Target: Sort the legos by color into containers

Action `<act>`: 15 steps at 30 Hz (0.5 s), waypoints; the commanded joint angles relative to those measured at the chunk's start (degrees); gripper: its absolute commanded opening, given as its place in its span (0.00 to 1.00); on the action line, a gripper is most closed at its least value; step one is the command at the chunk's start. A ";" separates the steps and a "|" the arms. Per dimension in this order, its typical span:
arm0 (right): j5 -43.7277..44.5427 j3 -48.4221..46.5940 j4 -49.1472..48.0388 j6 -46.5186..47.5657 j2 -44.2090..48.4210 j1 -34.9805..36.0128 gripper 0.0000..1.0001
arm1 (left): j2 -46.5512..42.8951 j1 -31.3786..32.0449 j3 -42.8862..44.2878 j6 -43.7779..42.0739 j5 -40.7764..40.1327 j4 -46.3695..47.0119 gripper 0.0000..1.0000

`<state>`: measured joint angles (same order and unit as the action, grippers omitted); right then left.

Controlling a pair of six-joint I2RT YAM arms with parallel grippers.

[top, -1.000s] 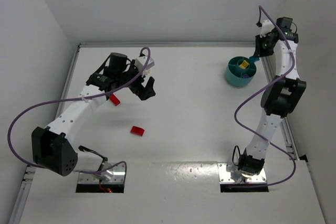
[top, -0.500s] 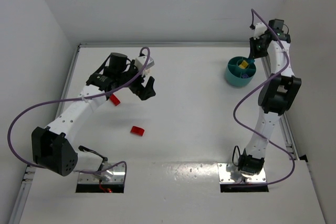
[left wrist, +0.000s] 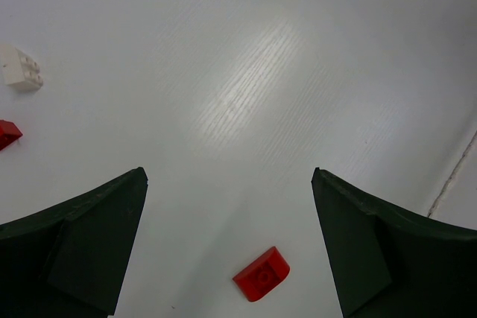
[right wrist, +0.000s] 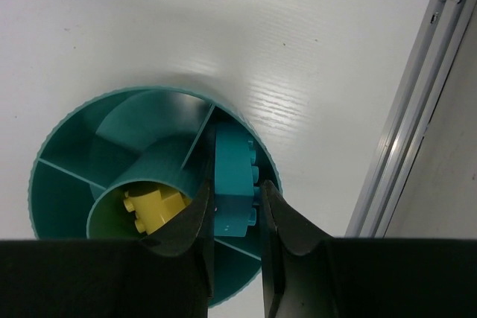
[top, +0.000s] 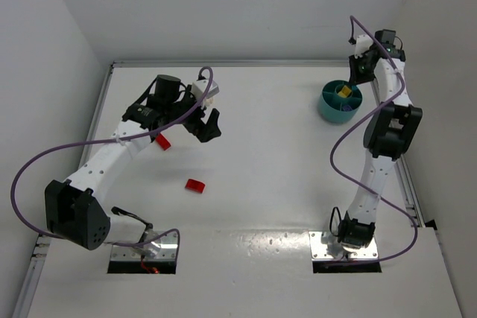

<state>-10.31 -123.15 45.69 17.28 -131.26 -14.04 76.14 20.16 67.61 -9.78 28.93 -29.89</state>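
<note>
The round teal tub with inner dividers stands at the far right. A yellow brick lies in its middle cup, also seen in the right wrist view. My right gripper is shut on a light blue brick and holds it upright over an outer compartment of the tub, against the far rim. My left gripper is open and empty above the table. A red brick lies below its fingers. Two red bricks show from above. A white brick lies further off.
A metal rail runs along the table's right edge close to the tub. Another red brick sits at the left edge of the left wrist view. White walls close in on the left and back.
My right wrist has swung left and come over the tub with the light blue brick. The left arm and the red bricks have not moved.
</note>
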 commanded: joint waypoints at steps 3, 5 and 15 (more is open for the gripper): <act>-0.77 -2.71 -1.48 1.27 -0.75 0.60 0.00 | -1.43 -0.65 0.85 0.99 1.22 1.59 0.99; -1.38 -3.32 -2.01 1.27 -1.27 0.60 0.00 | -1.43 -0.65 0.85 0.99 1.74 1.59 0.99; -2.61 0.90 -6.84 4.86 0.66 0.60 0.00 | -0.90 -0.12 0.85 0.99 1.75 1.59 0.99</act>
<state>-11.29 -122.78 43.64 19.68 -132.94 -14.00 76.14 20.16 67.61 -9.76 29.56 -29.89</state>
